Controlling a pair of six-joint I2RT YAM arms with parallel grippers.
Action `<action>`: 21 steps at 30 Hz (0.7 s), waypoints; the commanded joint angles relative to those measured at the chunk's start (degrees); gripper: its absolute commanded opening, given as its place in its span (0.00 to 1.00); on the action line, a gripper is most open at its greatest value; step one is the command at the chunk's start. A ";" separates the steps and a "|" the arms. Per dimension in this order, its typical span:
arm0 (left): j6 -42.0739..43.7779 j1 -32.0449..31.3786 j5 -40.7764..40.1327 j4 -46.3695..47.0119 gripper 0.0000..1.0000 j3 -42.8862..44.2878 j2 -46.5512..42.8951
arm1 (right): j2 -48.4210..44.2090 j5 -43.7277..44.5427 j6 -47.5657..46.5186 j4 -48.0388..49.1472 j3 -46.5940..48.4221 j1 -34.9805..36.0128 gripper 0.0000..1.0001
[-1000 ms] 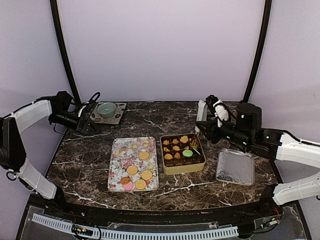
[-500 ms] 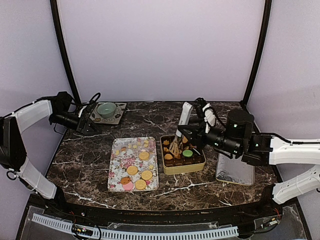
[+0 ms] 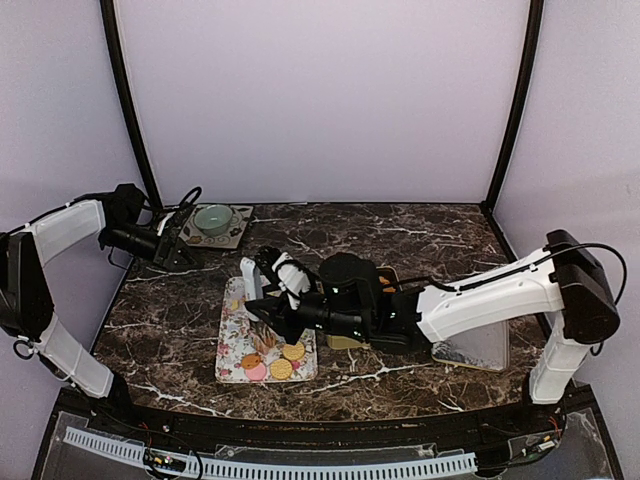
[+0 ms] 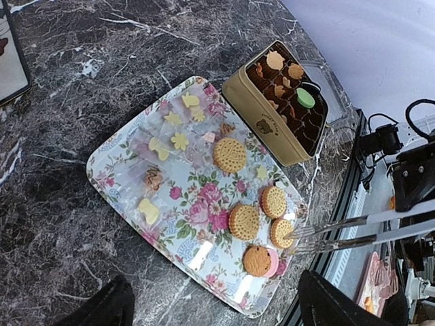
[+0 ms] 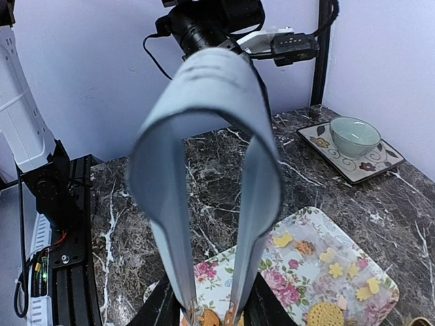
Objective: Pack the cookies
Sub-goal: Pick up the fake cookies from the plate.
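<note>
On floral rect. tray (image 4: 197, 207), tongs (image 5: 204, 88) by waffled cookies (image 4: 230, 155).

Table (image 3: 330, 235): dark brown marble-look top, white veining, faint sheen. Back wall (image 3: 320, 100): plain pale lilac panel under soft, even light. Left wall (image 3: 50, 100) and right wall (image 3: 590, 120): same lilac, angled in towards the back panel. Left pole (image 3: 125, 90) and right pole (image 3: 516, 100): black, rising from the table's rear corners, leaning outward. Cable duct (image 3: 300, 469): white, slotted, along the near edge
</note>
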 commanded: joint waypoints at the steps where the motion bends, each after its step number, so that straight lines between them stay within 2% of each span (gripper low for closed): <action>1: 1.33 0.24 0.27 -1.07 0.86 -0.20 -0.56 | 6.37 -0.65 -0.88 3.93 8.23 2.63 0.30; 8: 1.55 0.26 0.64 -1.51 0.86 0.06 -0.70 | 13.17 1.22 -2.25 2.26 14.40 4.01 0.41; 15: 1.82 0.28 0.88 -2.07 0.86 0.30 -0.92 | 14.12 4.62 -4.00 0.56 14.00 4.11 0.42; 21: 1.95 0.29 0.93 -2.27 0.86 0.53 -1.00 | 14.03 4.04 -3.39 -0.14 12.39 4.10 0.43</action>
